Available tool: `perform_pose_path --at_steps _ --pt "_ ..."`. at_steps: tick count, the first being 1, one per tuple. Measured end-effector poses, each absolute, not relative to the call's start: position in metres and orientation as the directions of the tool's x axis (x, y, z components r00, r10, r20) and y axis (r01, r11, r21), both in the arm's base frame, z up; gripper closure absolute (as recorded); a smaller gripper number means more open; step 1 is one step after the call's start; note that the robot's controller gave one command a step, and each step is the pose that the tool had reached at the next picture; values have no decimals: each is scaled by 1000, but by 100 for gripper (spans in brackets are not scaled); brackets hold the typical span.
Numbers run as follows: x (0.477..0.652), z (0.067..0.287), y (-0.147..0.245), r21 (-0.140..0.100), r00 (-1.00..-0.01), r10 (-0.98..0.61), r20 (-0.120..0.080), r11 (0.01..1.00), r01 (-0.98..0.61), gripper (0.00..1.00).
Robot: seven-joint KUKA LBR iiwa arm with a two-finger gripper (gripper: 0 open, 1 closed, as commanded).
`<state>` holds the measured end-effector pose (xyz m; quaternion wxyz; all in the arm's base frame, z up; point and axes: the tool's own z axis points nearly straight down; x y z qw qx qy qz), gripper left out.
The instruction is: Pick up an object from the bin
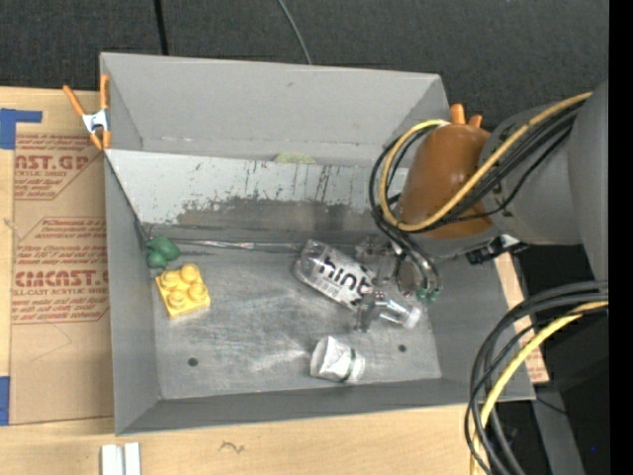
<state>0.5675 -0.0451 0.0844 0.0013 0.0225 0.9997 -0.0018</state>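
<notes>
Hand (382,295) — over clear bottle (334,275)

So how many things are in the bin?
4: a green lump and a yellow brick at the left, a clear bottle under the gripper, and a white cup near the front. More may hide under the gripper.

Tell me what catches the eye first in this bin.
The gripper sits low at the right-centre of the grey metal bin, right at a clear plastic bottle with black lettering lying on its side. Near the left wall, a yellow studded toy brick lies just below a small green lump; a small white crumpled cup lies near the front wall.
</notes>
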Motion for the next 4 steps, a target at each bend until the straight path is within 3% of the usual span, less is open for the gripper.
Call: perform_pose_path --at_steps 1,2,3,4 --pt "550 75 -60 4 -994 107 -12 994 107 100" --pt "550 75 -60 4 -994 106 -12 994 106 100" --pt "539 111 -64 2 -994 109 7 994 109 100" --pt "549 148 -90 0 -994 110 -3 994 110 100"
